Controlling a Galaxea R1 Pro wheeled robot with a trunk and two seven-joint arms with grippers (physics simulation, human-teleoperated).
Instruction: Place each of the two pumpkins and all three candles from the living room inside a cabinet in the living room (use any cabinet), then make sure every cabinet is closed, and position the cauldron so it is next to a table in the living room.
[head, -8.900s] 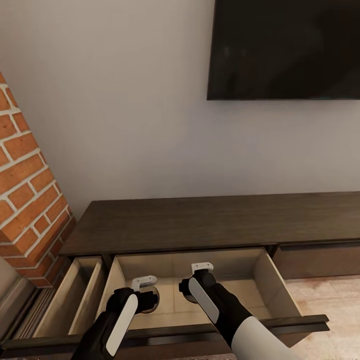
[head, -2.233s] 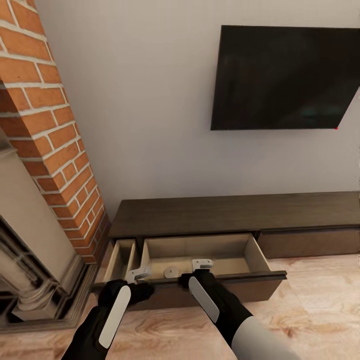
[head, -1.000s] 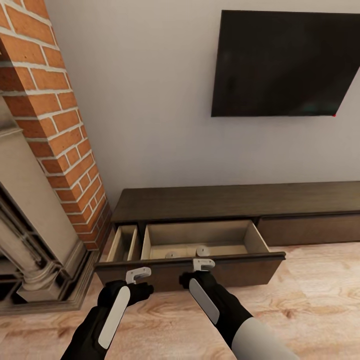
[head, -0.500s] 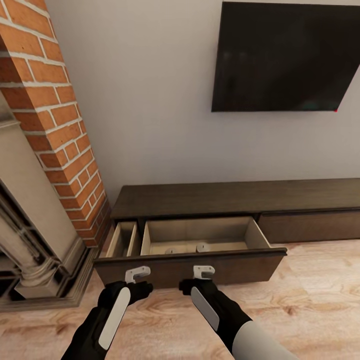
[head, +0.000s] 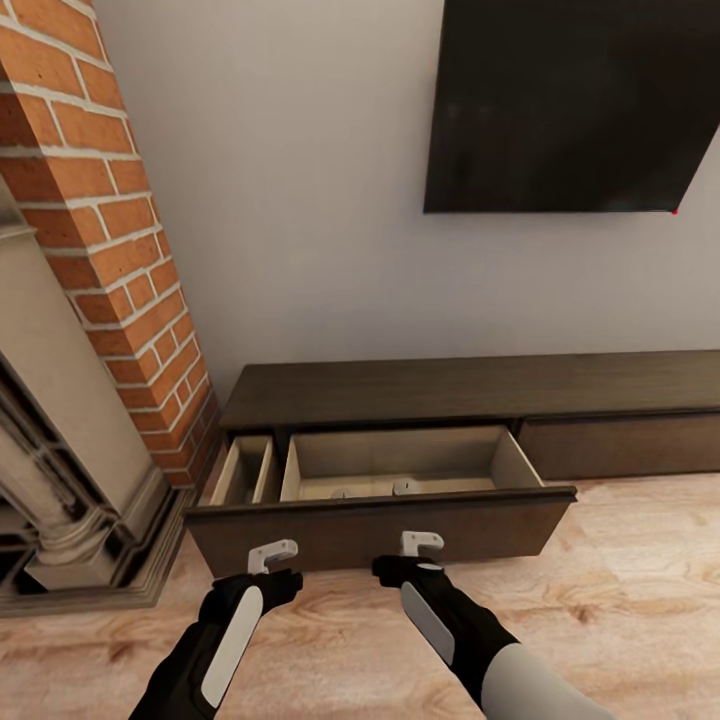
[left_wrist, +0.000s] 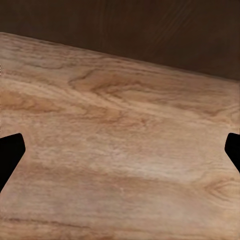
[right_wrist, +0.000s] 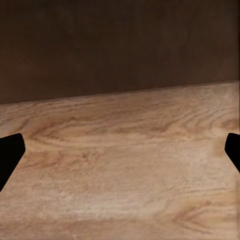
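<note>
The cabinet (head: 470, 388) is a long low dark-brown unit against the wall. Its wide drawer (head: 380, 528) stands pulled out, showing pale wood inside, and a narrow compartment (head: 243, 470) at its left is open too. Two grey candles (head: 404, 487) (head: 340, 493) peek over the drawer front. My left gripper (head: 272, 553) (left_wrist: 120, 150) and right gripper (head: 421, 545) (right_wrist: 120, 150) hover open and empty just in front of the drawer front, above the wood floor. The pumpkins and the cauldron are out of view.
A brick column (head: 110, 250) and a beige fireplace surround (head: 50, 460) stand at the left. A black TV (head: 575, 100) hangs on the wall. A closed drawer front (head: 630, 443) lies to the right, and light wood floor (head: 640, 580) stretches before the cabinet.
The view has pulled back from the cabinet. Both grippers, earlier over the open drawer, now sit in front of its front panel. The left gripper's grey candle now lies in the drawer.
</note>
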